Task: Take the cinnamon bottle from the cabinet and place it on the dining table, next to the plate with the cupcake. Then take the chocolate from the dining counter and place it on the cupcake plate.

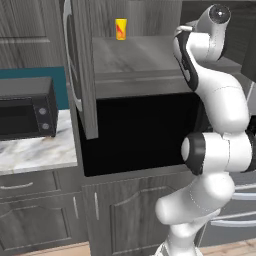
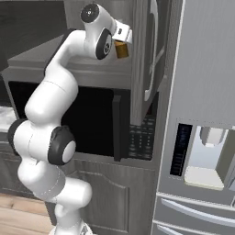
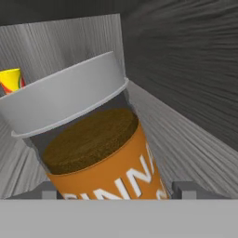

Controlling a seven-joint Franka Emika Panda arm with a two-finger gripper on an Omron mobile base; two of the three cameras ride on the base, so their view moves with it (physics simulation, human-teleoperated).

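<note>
The arm reaches up into the open cabinet [image 1: 85, 75], and the cinnamon bottle [image 3: 100, 139] stands right in front of the hand camera, very close, with its grey cap and orange label tilted in that view. In the right base view the bottle [image 2: 121, 49] shows as a small amber shape just at the end of the hand, beside the inner edge of the cabinet door. The two tips of the pincer [image 3: 116, 190] sit low at both sides of the bottle, so I judge that it is clenched around the bottle or very nearly so; real contact I cannot confirm from these pictures. The small yellow can [image 1: 120, 29] stands further back on the shelf board [image 1: 135, 55], near its rear edge, apart from the bottle. A black toaster oven [image 1: 27, 107] rests on the marble bench at the left. By my judgement the task is only at its first step: the bottle is not yet out of the cabinet, and carrying it to the dining table, and then the whole chocolate part, are left.
</note>
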